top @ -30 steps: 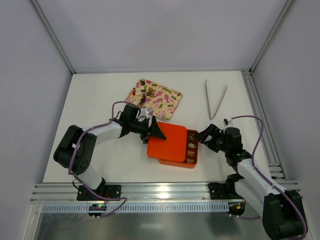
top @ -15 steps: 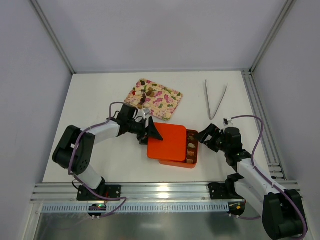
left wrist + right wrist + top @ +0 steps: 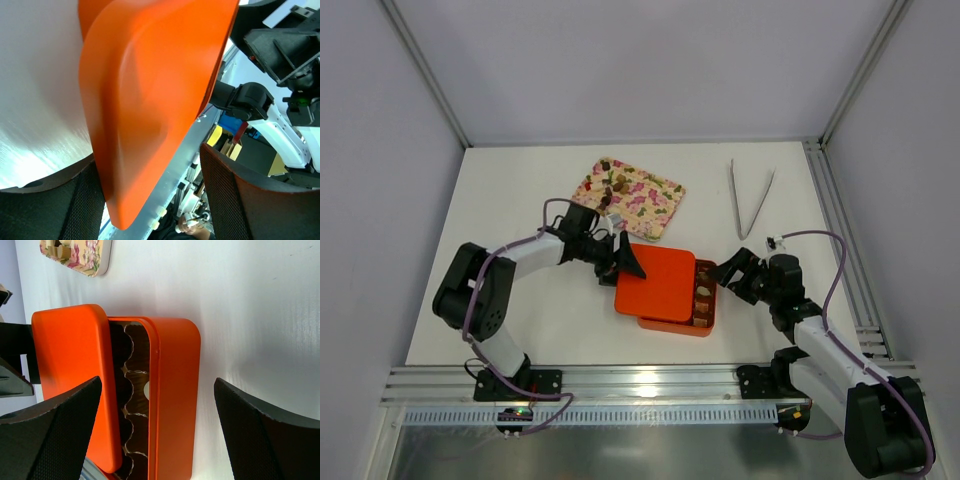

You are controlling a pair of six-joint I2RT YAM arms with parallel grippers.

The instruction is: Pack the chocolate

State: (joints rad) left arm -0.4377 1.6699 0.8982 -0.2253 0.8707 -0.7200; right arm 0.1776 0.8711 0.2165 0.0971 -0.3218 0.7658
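I am looking down on the white table (image 3: 510, 200), where the orange box (image 3: 712, 303) is sitting between the two arms. Its orange lid (image 3: 658, 282) is lying over most of it, shifted towards the left arm, so that only the strip of cells along the right side is showing. Some of the chocolate (image 3: 701, 293) is sitting in that open strip, pale and brown lumps in one row. The right wrist view is showing the same strip as dark scalloped cups, and I cannot make out each piece there.

More lumps are lying on the pink floral tray (image 3: 665, 200), bunched towards its far left corner. The tray is sitting just beyond the box and apart from it.

The left gripper (image 3: 625, 262) is reaching in at the lid's left edge. In its wrist view the lid is standing between the two fingers (image 3: 225, 200) and close to both of them. I cannot tell whether they are pressing on it.

The right gripper (image 3: 724, 276) is hovering just beside the box's right wall. Its jaws are standing wide apart and are holding nothing.

A pair of metal tongs (image 3: 744, 234) is lying at the far right of the table, well apart from the box.
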